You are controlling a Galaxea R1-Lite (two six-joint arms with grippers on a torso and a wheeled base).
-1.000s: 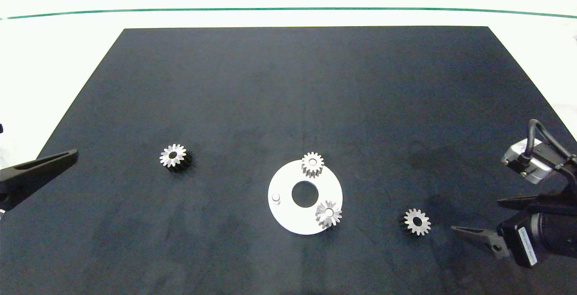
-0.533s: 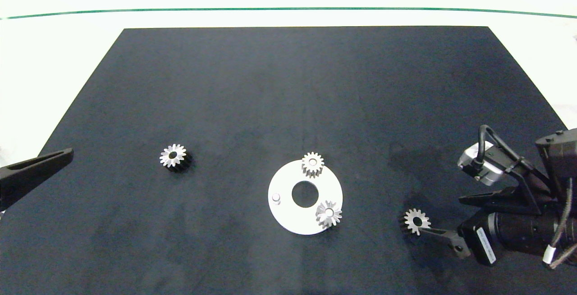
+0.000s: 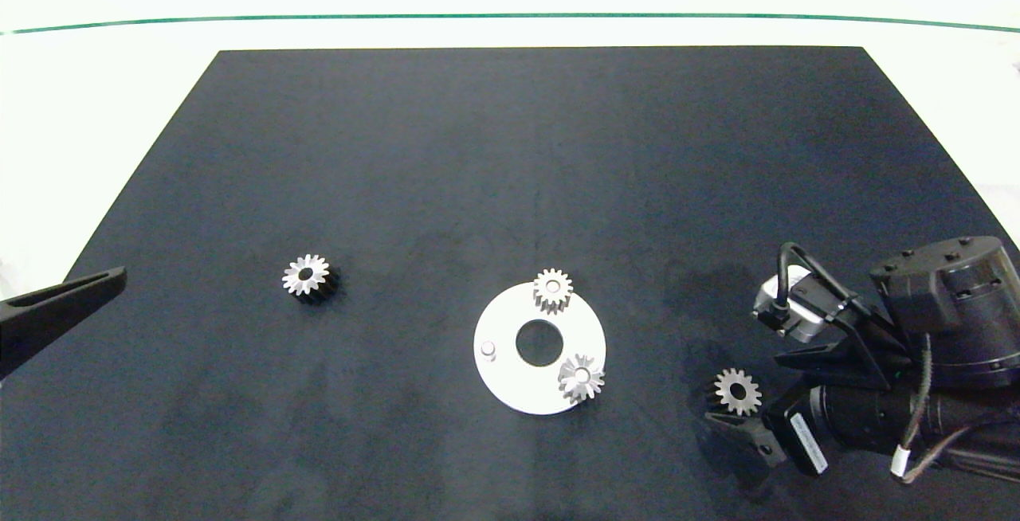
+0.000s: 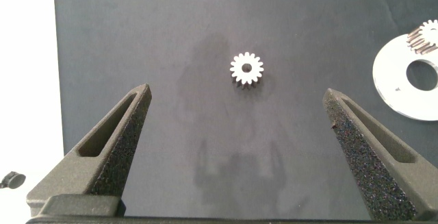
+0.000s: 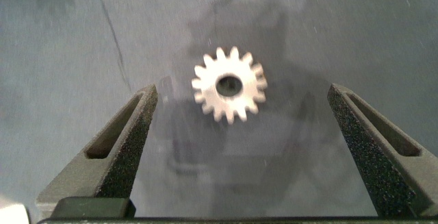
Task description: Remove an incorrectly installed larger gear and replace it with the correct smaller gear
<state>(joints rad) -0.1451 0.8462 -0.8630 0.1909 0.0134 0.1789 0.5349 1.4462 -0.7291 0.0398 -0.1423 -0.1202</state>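
Observation:
The smaller gear, silver with blunt teeth and a wide bore, lies flat on the dark mat right of the white ring disc. My right gripper is open, and its fingers stand on either side of this gear without touching it. The larger gear, with pointed teeth, a small dark hole and a dark flank, lies on the mat far to the left. My left gripper hangs open at the left edge, some way short of that gear.
The ring disc carries a blunt-toothed gear at its far side, a star-toothed gear at its near right and a bare peg at its left. The black mat ends at white table on the left, right and far sides.
My right arm has come in from the right edge toward the smaller gear, and its open fingers now straddle it. The left finger has slid back slightly to the left.

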